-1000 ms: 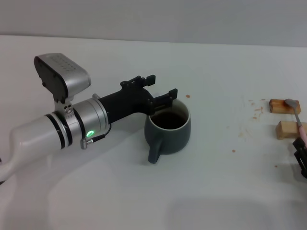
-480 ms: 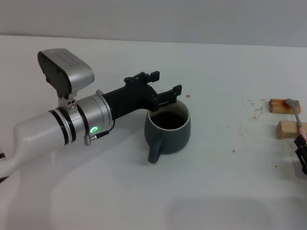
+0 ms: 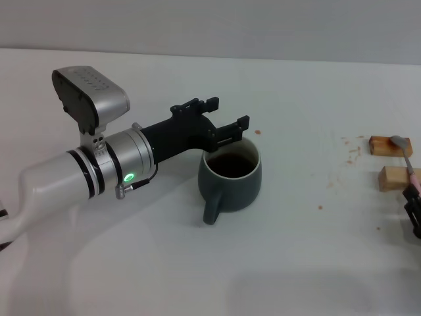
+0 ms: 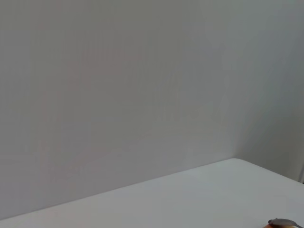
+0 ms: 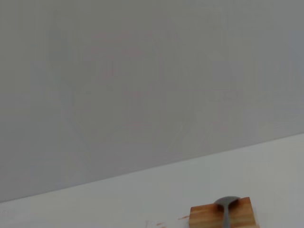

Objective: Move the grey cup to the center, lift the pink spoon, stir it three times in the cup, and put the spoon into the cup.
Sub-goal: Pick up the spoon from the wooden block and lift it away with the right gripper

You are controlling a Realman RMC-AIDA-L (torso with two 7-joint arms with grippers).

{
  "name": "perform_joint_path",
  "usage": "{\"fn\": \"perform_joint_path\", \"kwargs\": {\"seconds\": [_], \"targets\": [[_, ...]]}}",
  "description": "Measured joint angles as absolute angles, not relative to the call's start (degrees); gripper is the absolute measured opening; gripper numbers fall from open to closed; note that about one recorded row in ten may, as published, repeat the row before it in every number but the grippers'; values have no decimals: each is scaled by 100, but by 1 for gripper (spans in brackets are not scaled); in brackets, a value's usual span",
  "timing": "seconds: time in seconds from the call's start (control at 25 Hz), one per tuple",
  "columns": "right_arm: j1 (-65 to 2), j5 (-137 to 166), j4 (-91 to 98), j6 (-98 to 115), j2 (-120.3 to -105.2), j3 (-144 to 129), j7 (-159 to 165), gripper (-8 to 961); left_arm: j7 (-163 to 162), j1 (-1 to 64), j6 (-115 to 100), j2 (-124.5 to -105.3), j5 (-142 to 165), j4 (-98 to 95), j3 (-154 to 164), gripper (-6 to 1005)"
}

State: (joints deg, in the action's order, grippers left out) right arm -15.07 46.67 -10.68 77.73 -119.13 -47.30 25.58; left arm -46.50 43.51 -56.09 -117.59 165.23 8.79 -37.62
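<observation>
Two claws show in the head view: the left claw (image 3: pixel 229 116) hangs just above the far left rim of the grey cup (image 3: pixel 230 179), its fingers spread apart and gripping nothing, while the right claw (image 3: pixel 412 209) sits at the counter's right edge near the spoon's handle end, and I cannot tell how wide it stands. Dark liquid fills the cup, which rests near the middle of the white counter (image 3: pixel 296 263) with its handle turned toward the robot. Well to the right, the pink spoon (image 3: pixel 406 158) lies across two wooden blocks (image 3: pixel 393 176), its grey bowl on the farther block.
</observation>
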Motion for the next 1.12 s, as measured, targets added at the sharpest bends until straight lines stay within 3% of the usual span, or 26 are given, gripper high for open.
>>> {"fn": "perform_joint_path", "kwargs": {"seconds": [0.56,1.12], "targets": [[-1511,4667,-1037,7760,-11918,-4734,2558,274,-4658,4351,-5598,-11767,16524,879,-3814,793],[-1479,4630,-1037,7761,-11926,-4717,2557,243,-4658,4332,-5598,-11768,16543,879,-3815,794]]}}
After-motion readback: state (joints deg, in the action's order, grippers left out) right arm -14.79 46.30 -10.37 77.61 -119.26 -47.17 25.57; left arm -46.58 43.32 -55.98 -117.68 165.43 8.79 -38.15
